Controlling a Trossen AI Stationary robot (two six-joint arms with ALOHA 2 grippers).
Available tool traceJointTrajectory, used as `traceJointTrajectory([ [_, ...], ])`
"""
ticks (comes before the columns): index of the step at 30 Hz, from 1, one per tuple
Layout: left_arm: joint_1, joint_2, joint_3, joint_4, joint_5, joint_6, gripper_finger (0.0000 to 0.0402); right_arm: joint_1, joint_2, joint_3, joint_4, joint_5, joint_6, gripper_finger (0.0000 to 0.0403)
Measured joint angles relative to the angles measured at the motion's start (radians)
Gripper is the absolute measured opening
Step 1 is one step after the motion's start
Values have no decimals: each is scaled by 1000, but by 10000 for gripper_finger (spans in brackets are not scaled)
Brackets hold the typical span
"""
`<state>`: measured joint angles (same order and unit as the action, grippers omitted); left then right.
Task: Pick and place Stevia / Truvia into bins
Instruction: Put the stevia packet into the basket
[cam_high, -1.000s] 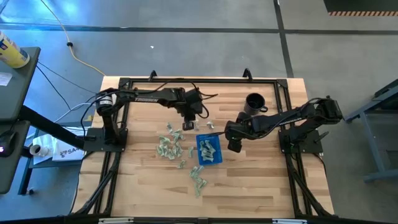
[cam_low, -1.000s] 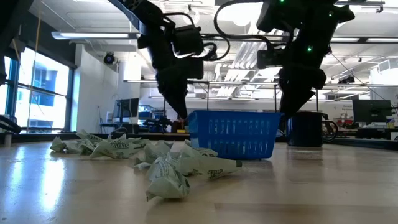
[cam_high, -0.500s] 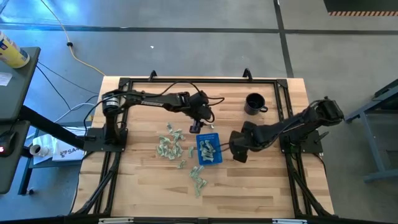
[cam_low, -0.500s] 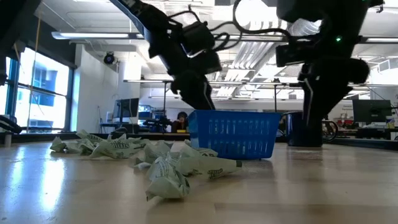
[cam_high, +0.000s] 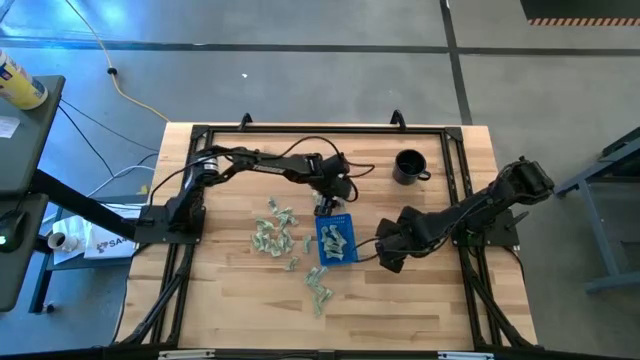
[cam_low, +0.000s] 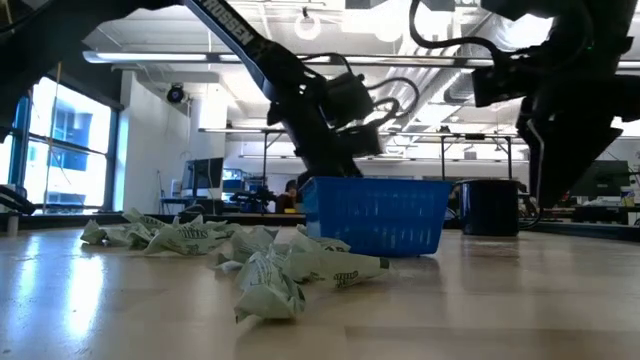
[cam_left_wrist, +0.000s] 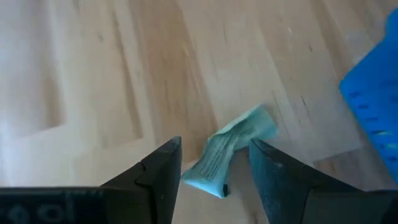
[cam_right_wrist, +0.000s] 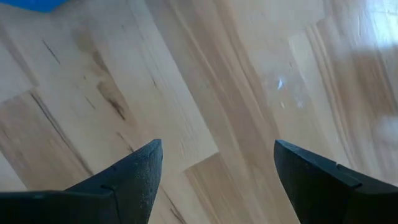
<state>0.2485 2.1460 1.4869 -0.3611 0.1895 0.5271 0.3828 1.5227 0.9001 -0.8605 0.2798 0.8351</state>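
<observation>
The blue tray (cam_high: 336, 239) stands mid-table in the high view, holding several packets. The left gripper (cam_high: 327, 206) blocks its upper edge, jaws apart either side of one packet (cam_left_wrist: 233, 149). The right gripper (cam_high: 390, 261), jaws apart, stands clear to the tray's right. Loose packets (cam_high: 274, 232) crowd the tray's left side and lower left. A black mug (cam_high: 408, 166) occupies the upper right. Bare wood lies across the lower frame and far left.

Open-plan lab: ceiling strip lights (cam_low: 150, 57), monitors (cam_low: 598, 178)
</observation>
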Motion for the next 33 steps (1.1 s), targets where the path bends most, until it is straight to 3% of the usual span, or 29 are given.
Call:
traceJointTrajectory([
  [6, -1, 11, 1, -2, -61, 16, 219, 13, 0, 0, -4, 7, 6, 296],
  [9, -1, 11, 1, -2, -66, 21, 197, 13, 0, 0, -5, 28, 3, 296],
  [15, -1, 13, 7, -28, -86, 26, 83, 13, 0, 0, -5, 36, -1, 296],
  [18, -1, 18, 64, -131, -137, 26, 24, 13, 0, 0, -4, 38, 0, 296],
  [25, 1, 19, 335, -434, -324, 16, 53, 13, 0, 0, 2, 85, -27, 296],
  [27, 1, 10, 418, -515, -287, -55, 43, 13, 0, 0, 3, 98, -42, 296],
  [31, -23, -39, 531, -597, -91, -252, 22, 16, 0, 0, 3, 136, -85, 296],
  [33, -56, -48, 539, -646, -75, -320, 22, 24, 0, 0, -7, 173, -112, 296],
])
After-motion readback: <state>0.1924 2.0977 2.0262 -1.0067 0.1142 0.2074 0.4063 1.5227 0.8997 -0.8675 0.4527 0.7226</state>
